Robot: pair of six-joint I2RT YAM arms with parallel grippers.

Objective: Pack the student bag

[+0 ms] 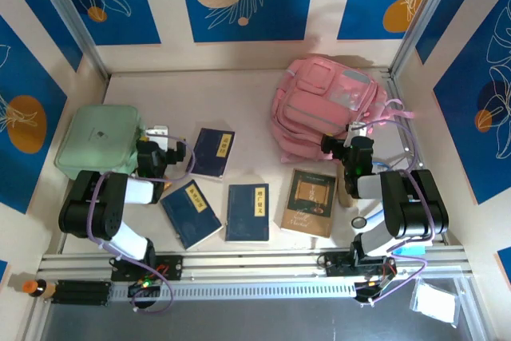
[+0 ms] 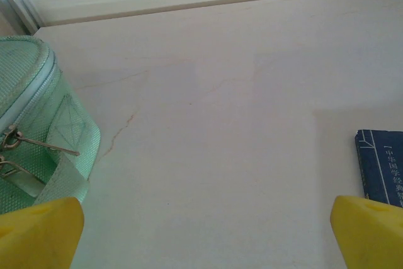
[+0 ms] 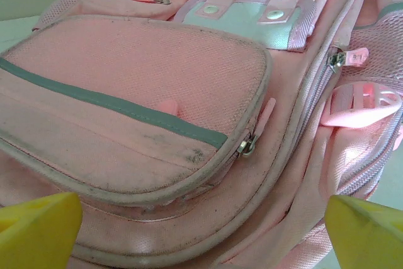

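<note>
The student bag (image 1: 323, 105), a pink fabric backpack, lies at the back right of the table with its front pockets up. My right gripper (image 1: 356, 130) hovers at its near edge. In the right wrist view the bag (image 3: 138, 80) is close ahead, a zipper pull (image 3: 247, 147) at the corner of its front pocket. My right gripper (image 3: 201, 234) is open, with only the bag's fabric beyond its yellow fingertips (image 3: 38, 228). My left gripper (image 1: 162, 138) is open over bare table (image 2: 208, 155), between a mint-green case (image 2: 31, 137) and a blue book (image 2: 383, 162).
Three blue books (image 1: 214, 152) (image 1: 192, 212) (image 1: 247, 212) and a brown book (image 1: 310, 201) lie in the middle near the front. The mint-green case (image 1: 97, 140) sits at the left. Walls close three sides, and a metal rail (image 1: 255, 261) runs along the near edge.
</note>
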